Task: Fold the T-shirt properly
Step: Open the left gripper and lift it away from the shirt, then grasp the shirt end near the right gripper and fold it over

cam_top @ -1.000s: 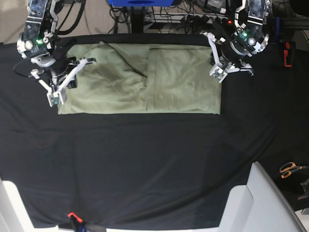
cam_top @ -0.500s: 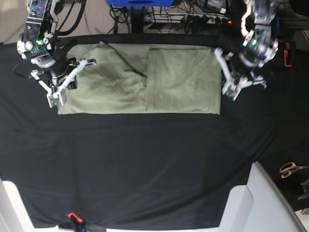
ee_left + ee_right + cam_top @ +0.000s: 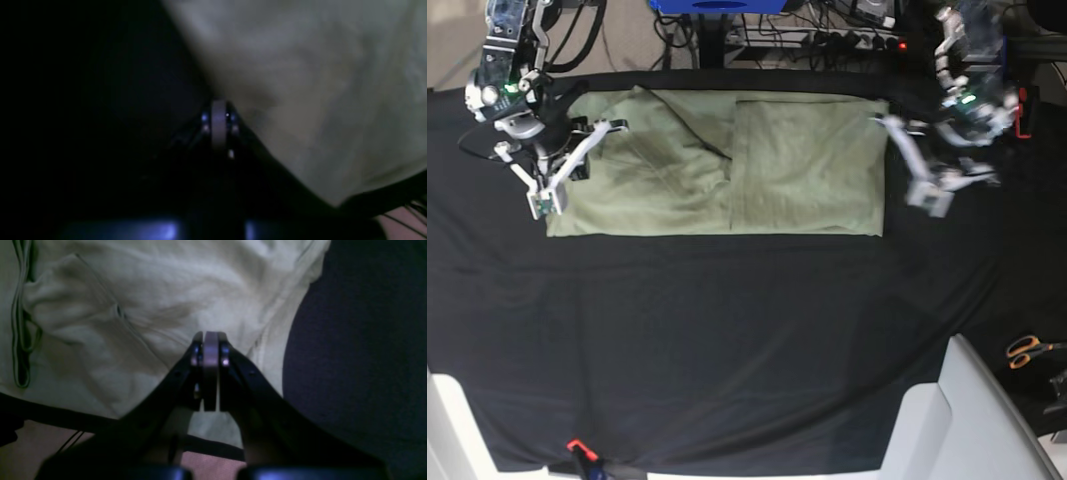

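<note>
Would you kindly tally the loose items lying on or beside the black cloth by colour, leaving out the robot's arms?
Sage green: 1, the T-shirt
Orange: 1, the scissors at the right edge
Total: 2

Table covered w/ black cloth (image 3: 727, 330), spread wide under both arms. T-shirt (image 3: 727, 165) lies flat on it, folded to a long rectangle, betw. the two grippers. Right gripper (image 3: 572, 165) sits over the shirt's end edge; left gripper (image 3: 917, 165) just off the opposite end, above bare cloth. Orange-handled scissors (image 3: 1027, 350) off the cloth edge, well below left gripper. Small red clip (image 3: 577, 446) at the cloth's near edge, far below right gripper.
</note>
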